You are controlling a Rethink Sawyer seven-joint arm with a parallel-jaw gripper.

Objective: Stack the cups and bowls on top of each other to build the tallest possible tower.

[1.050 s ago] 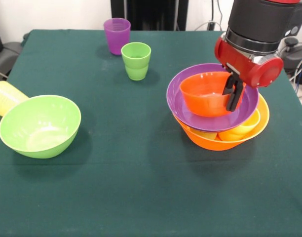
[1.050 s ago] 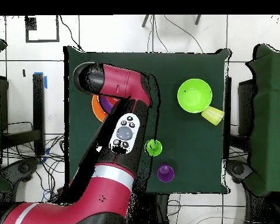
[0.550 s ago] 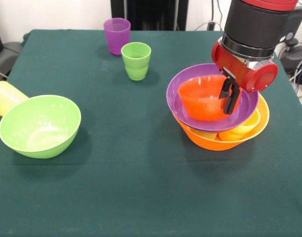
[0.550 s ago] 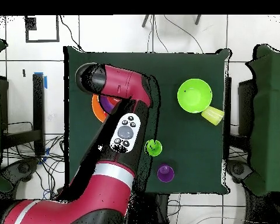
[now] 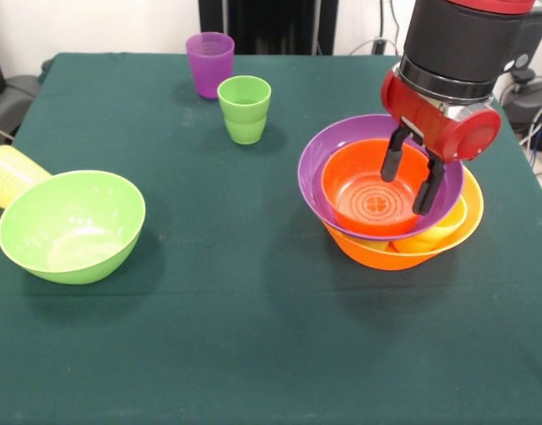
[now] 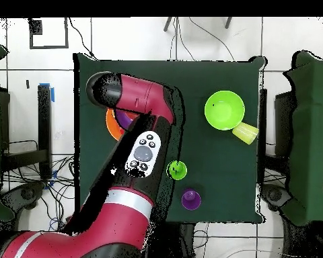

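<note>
Green-clothed counter [image 5: 253,336]. End effector [image 5: 411,177] released, fingers spread astride rim of orange bowl [image 5: 368,199] nested in purple bowl [image 5: 320,159]. Risk: lifting fingers snag rim, topple tilted stack.

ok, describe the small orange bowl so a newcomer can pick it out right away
Find the stack of bowls under the red arm, on the green table. The small orange bowl sits on top, nested in the wide purple bowl, with the open pincer astride its right rim. It alone shows ring marks on its floor.
</note>
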